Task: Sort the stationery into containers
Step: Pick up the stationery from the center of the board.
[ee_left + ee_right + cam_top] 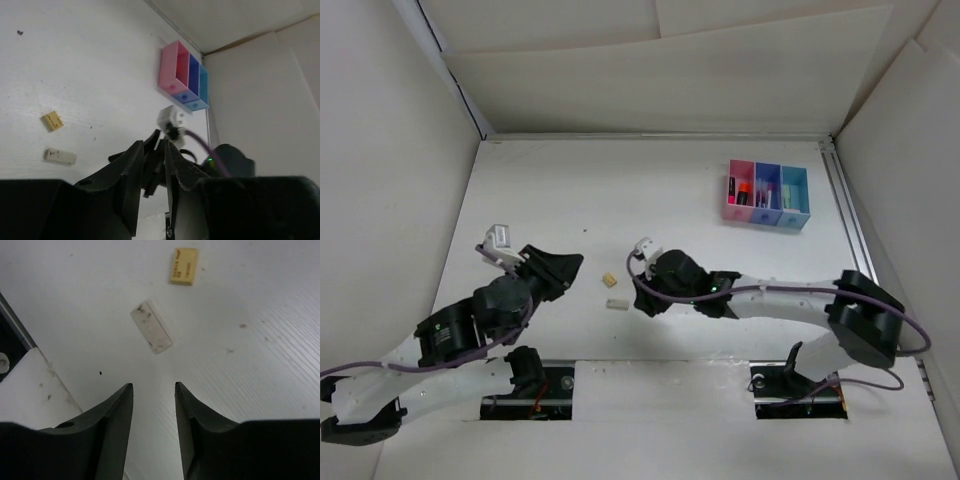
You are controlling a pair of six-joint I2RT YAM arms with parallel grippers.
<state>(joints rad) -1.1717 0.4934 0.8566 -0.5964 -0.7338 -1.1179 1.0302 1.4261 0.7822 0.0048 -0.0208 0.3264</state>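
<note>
Noted right fingers parted, empty, over tabletop near grey eraser, beige eraser beyond; left fingers narrowly parted, empty; bins well apart.

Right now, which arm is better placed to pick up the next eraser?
Right. The right gripper has open jaws aimed at the white eraser just ahead, and the bins sit on its side. The left gripper has that eraser well off to one side.

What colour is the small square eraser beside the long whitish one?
Pale yellow eraser, clearest in the right wrist view.
</note>
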